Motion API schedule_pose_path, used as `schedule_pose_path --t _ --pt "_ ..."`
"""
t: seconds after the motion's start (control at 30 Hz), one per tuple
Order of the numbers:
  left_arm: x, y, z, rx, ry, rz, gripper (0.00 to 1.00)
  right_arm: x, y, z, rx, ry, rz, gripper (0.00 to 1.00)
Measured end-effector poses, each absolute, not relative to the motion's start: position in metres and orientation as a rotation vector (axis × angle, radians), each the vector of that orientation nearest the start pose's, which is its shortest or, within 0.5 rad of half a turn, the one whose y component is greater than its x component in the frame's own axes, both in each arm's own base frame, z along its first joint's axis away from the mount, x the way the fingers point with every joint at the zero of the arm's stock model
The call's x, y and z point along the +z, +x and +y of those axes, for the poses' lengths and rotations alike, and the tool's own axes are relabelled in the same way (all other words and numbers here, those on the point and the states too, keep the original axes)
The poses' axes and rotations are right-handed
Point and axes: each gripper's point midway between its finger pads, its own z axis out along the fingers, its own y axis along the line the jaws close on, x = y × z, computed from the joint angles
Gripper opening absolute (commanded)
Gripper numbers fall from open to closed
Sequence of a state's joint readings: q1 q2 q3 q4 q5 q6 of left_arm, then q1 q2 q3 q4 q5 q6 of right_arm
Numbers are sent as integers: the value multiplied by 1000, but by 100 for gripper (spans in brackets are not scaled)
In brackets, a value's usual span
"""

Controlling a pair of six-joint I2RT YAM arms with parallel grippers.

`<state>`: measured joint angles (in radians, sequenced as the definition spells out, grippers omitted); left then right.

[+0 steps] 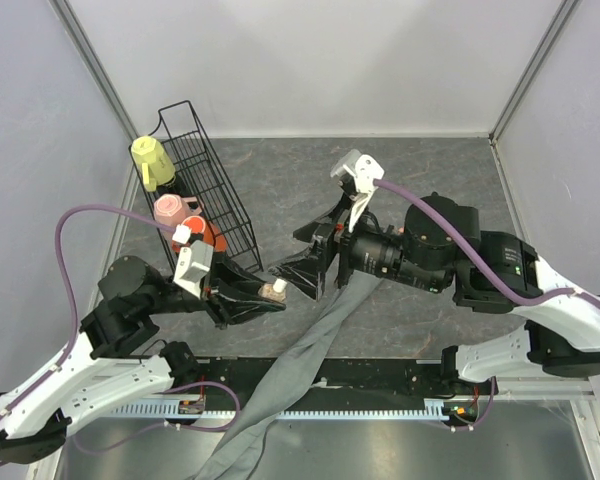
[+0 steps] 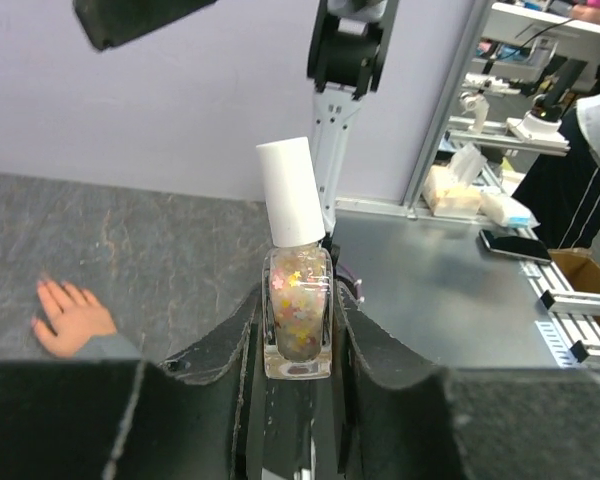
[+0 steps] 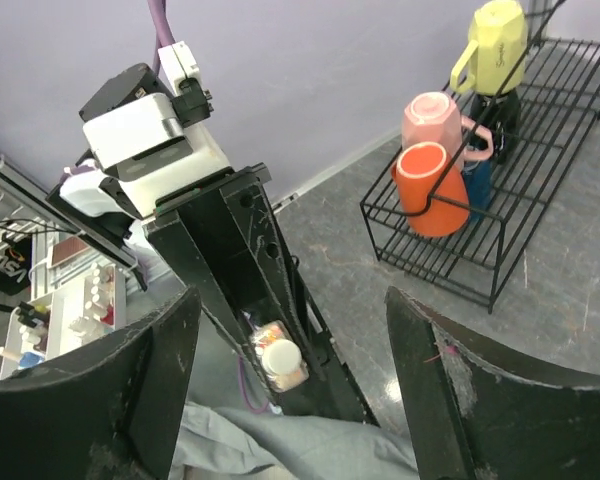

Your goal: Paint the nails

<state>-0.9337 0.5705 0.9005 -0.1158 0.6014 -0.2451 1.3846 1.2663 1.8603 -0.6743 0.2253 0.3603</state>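
The left gripper (image 2: 298, 352) is clamped on a small glitter-filled bottle (image 2: 298, 322). The bottle stands upright between the gripper's fingers (image 2: 210, 370), with its white cap (image 2: 288, 190) clear above them.

In the left wrist view, the mannequin hand (image 2: 68, 318) lies on the table (image 2: 180, 250), to the left of this gripper and a little beyond it. It does not touch the gripper, and its fingers point away. The nails (image 2: 44, 288) at its fingertips are too small for their colour to be told.

The right gripper (image 3: 290, 312) hangs just past the bottle, jaws spread wide with nothing between them. Its wrist view looks down on the cap and the left gripper's fingers.

From above, the right gripper covers the mannequin hand. Only the grey sleeve (image 1: 310, 350) shows, trailing back toward the arm bases.

Farther off, left of and beyond the left gripper, a wire rack (image 1: 232, 200) holds a yellow cup (image 1: 152, 160), a pink cup (image 1: 170, 209) and an orange cup (image 1: 205, 235).
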Motion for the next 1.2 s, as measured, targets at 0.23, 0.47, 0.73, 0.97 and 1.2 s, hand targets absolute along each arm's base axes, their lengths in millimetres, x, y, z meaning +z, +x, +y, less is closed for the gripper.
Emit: schedule_pose_path --t 0.23,0.47,0.73,0.97,1.2 --pt "389 56 -249 -1331 1007 1209 2 459 91 358 1052 -753 1771 62" --pt "390 54 -247 -1330 1006 1204 2 443 89 357 1021 -780 1831 52" --pt "389 55 -247 -1328 1007 1209 2 444 84 356 1050 -792 1835 52" --pt "389 55 -247 -1327 1007 1209 2 445 78 352 1077 -810 1831 52" --pt "387 56 -249 -1326 1009 1215 2 441 74 353 1091 -836 1837 43"
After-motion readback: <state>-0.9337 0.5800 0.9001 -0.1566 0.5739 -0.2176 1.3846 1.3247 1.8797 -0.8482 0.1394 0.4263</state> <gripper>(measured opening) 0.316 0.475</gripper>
